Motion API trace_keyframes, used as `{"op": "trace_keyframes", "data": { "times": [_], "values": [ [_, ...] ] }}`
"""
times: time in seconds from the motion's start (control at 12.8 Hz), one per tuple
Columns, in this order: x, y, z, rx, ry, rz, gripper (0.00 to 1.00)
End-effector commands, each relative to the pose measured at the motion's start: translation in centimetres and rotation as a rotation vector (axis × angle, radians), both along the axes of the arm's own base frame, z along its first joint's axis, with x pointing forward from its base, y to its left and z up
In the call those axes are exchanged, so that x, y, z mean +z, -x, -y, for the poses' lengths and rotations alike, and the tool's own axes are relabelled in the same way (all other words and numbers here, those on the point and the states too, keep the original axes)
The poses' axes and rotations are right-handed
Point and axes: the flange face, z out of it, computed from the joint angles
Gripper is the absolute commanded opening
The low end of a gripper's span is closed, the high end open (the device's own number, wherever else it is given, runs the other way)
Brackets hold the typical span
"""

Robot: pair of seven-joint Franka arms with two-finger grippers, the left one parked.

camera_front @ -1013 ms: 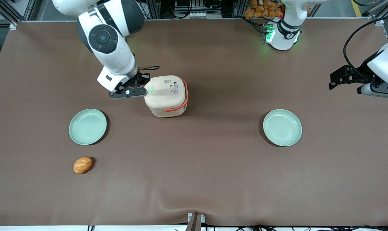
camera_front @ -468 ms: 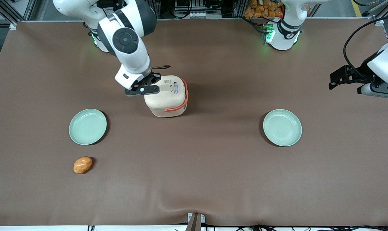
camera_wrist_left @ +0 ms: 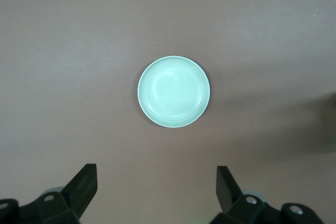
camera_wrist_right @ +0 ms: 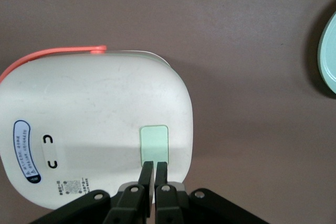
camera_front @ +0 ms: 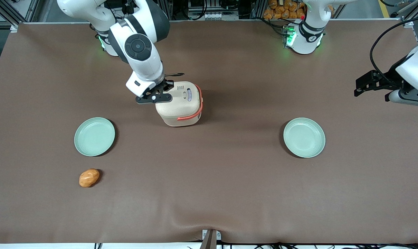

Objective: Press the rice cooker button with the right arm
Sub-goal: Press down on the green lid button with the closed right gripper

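Note:
The beige rice cooker (camera_front: pixel 181 105) with a coral-orange handle band stands on the brown table mat. In the right wrist view its lid (camera_wrist_right: pixel 94 124) fills much of the frame, with the pale green button (camera_wrist_right: pixel 154 141) near the lid's edge. My right arm's gripper (camera_front: pixel 159 92) is above the lid edge that faces the working arm's end. Its black fingers are shut together, and their tips (camera_wrist_right: pixel 154 164) sit over the button's near end. In the front view the gripper hides the button.
Two pale green plates lie on the mat, one (camera_front: pixel 94 136) toward the working arm's end and one (camera_front: pixel 304 137) toward the parked arm's end. An orange bread roll (camera_front: pixel 89 177) lies nearer the front camera than the first plate.
My gripper has moved from beside the cooker to over its lid edge, covering the button in the front view. In the last half second it barely shifted.

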Motion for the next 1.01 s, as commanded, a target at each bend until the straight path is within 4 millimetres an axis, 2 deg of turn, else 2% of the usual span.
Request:
{"op": "trace_keyframes", "data": {
  "times": [0.0,0.39,0.94],
  "values": [
    [-1.3,0.0,0.0,-0.021,0.006,0.010,0.08],
    [-2.7,-0.5,0.1,-0.030,0.018,0.006,0.08],
    [-6.3,-0.5,-0.3,-0.050,0.032,0.016,0.08]
  ]
}}
